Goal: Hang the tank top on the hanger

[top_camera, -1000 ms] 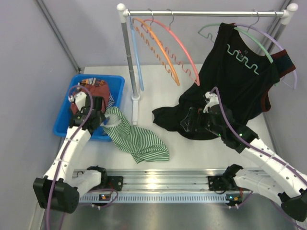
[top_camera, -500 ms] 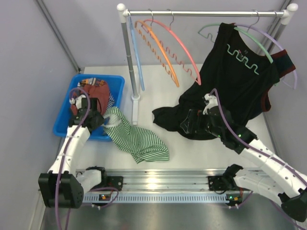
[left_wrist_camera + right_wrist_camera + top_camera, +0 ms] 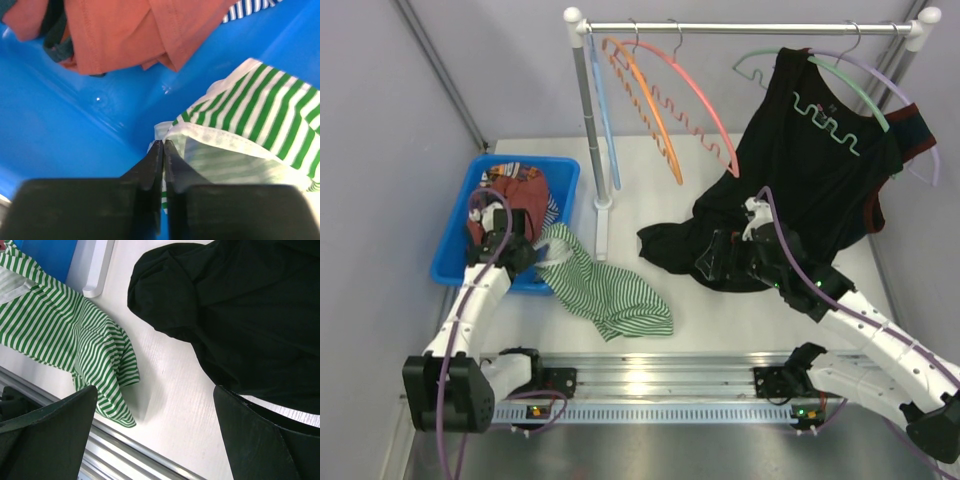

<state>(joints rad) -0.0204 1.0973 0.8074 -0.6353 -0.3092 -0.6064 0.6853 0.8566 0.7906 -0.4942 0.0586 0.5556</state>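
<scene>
left gripper (image 3: 163, 145): open a second ago, now pinched shut on tank top (image 3: 250, 117) trim | right gripper (image 3: 154, 392): wide open, unchanged

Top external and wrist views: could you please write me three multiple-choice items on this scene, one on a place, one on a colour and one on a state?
1. Where does the tank top lie?
A. Hung from the rail.
B. Draped over the rim of the blue bin and out onto the table.
C. Under the black garment.

2. What colour are its stripes?
A. Red and white.
B. Blue and black.
C. Green and white.

3. How do the fingers of the right gripper stand?
A. Wide apart, holding nothing.
B. Shut on the black garment.
C. Shut on the tank top.

Answers: 1 B, one end rests on the bin's edge and the rest on the table; 2 C, both wrist views show green and white bands; 3 A, bare table shows between them.
</scene>
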